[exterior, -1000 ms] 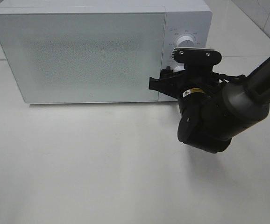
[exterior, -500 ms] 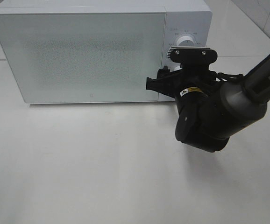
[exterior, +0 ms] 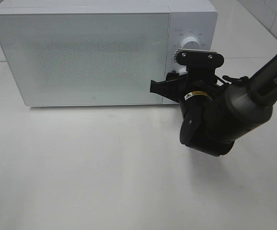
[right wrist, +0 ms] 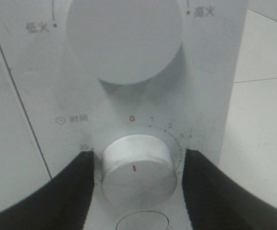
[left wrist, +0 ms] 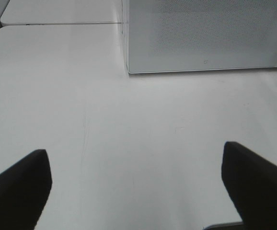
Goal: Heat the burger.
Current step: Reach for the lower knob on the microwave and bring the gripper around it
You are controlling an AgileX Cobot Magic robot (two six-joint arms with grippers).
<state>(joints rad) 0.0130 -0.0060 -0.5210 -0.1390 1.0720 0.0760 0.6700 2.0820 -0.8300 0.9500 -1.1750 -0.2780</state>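
Note:
The burger is out of view in every frame. The white microwave [exterior: 90, 52] stands with its frosted door shut. My right gripper [exterior: 177, 77] is pressed up to the control panel. In the right wrist view my right gripper [right wrist: 138, 165] straddles the lower timer knob [right wrist: 136, 153]. Its dark fingers [right wrist: 71, 191] sit close on either side of the knob, with a thin gap showing. The knob's red mark points up, toward the red 0. My left gripper [left wrist: 136, 177] hangs open over bare table, nothing between its fingertips.
The upper power knob [exterior: 192, 42] sits above the timer knob on the panel. The microwave's front corner [left wrist: 129, 67] lies ahead of the left gripper. White tabletop [exterior: 90, 163] stretches in front of the microwave. The right arm's bulky wrist [exterior: 210, 124] hovers over the table's right side.
The right gripper has edged slightly closer to the panel and its fingers have narrowed around the timer knob. The left arm has not moved.

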